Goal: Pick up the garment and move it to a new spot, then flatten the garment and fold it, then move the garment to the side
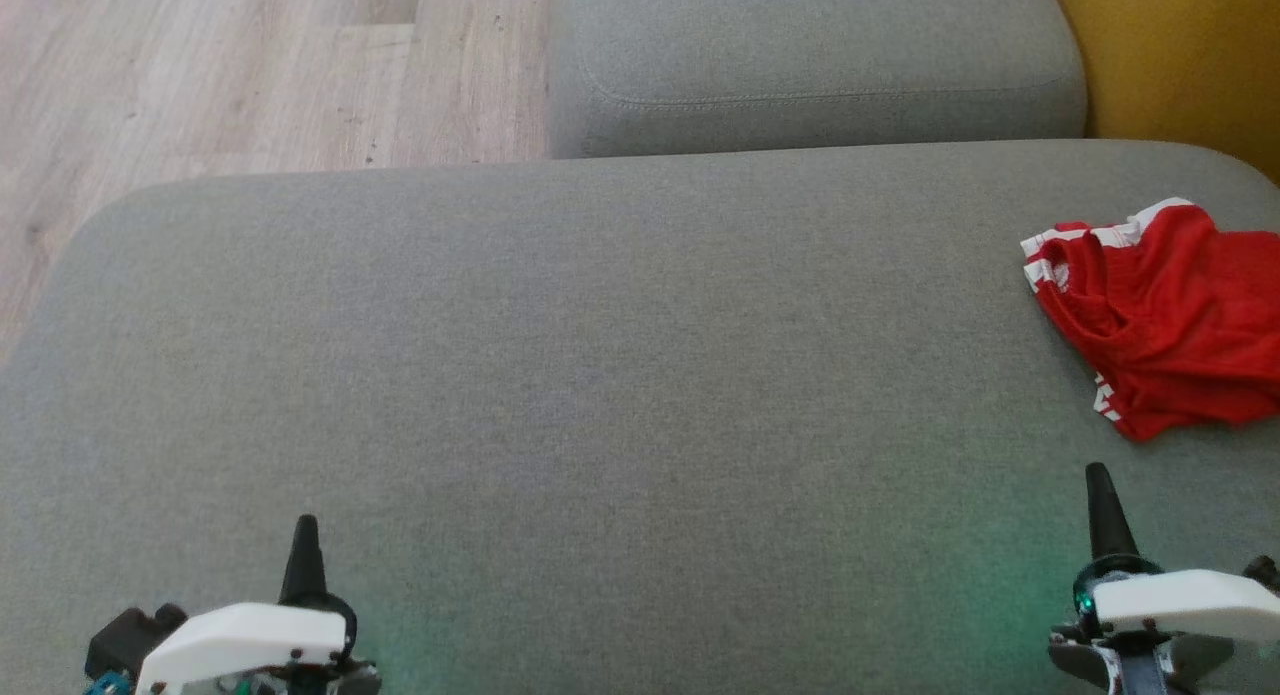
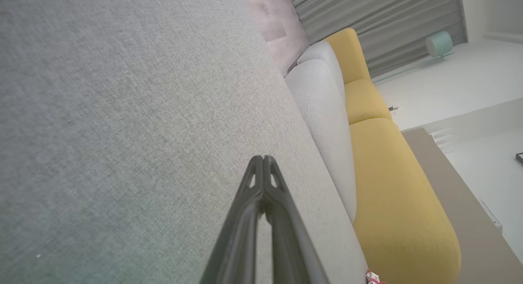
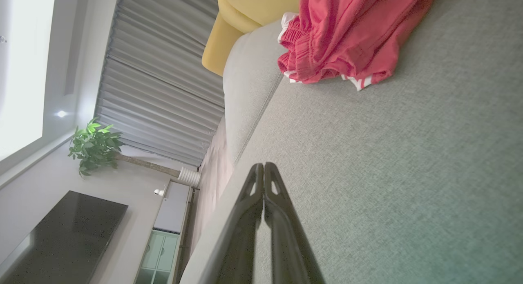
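Observation:
The garment (image 1: 1165, 315) is a pair of red shorts with white stripes, lying crumpled at the far right of the grey sofa seat (image 1: 600, 375). The right wrist view has the garment (image 3: 347, 34) bunched near its top edge. A small red and white bit of the garment (image 2: 372, 278) peeks at the bottom of the left wrist view. My left gripper (image 1: 302, 560) hovers at the lower left, shut and empty, its fingertips (image 2: 264, 161) pressed together. My right gripper (image 1: 1100, 505) hovers at the lower right, just short of the garment, with shut fingertips (image 3: 262, 169) holding nothing.
A second grey cushion (image 1: 810, 65) lies beyond the seat, with a yellow cushion (image 1: 1190, 55) at the far right. Wooden floor (image 1: 200, 75) lies off the seat's left and far edges. In the right wrist view a plant (image 3: 94, 145), a dark screen (image 3: 61, 231) and curtains stand beyond the sofa.

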